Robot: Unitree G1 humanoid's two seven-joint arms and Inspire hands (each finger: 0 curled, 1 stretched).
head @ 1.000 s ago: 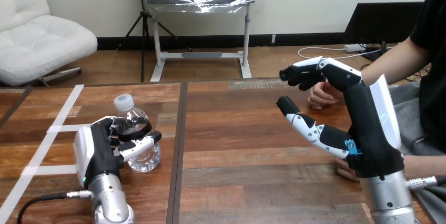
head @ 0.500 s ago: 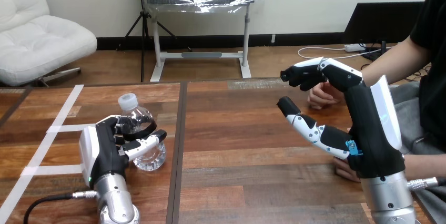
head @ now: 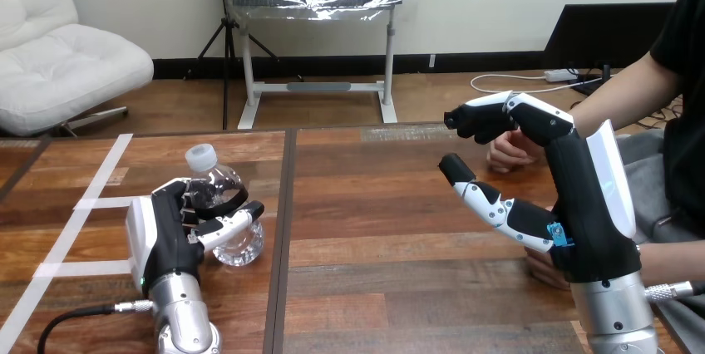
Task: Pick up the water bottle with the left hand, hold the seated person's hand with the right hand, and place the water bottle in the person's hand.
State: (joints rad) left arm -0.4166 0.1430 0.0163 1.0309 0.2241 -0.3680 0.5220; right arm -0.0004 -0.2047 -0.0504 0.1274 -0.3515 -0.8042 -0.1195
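A clear water bottle with a white cap stands on the wooden table at the left, leaning slightly. My left hand has its fingers and thumb curled round the bottle's body. My right hand is raised at the right, open, its fingers and thumb spread apart with nothing between them. The person's hand rests curled on the table's far right edge, just behind my right hand's fingers and apart from them. Another hand of the person lies low behind my right wrist.
White tape lines cross the table's left part. A dark seam runs front to back between the two table boards. The person sits at the right side.
My left hand has slid the bottle a little to the right and tipped it slightly. The right hand has stayed in place.
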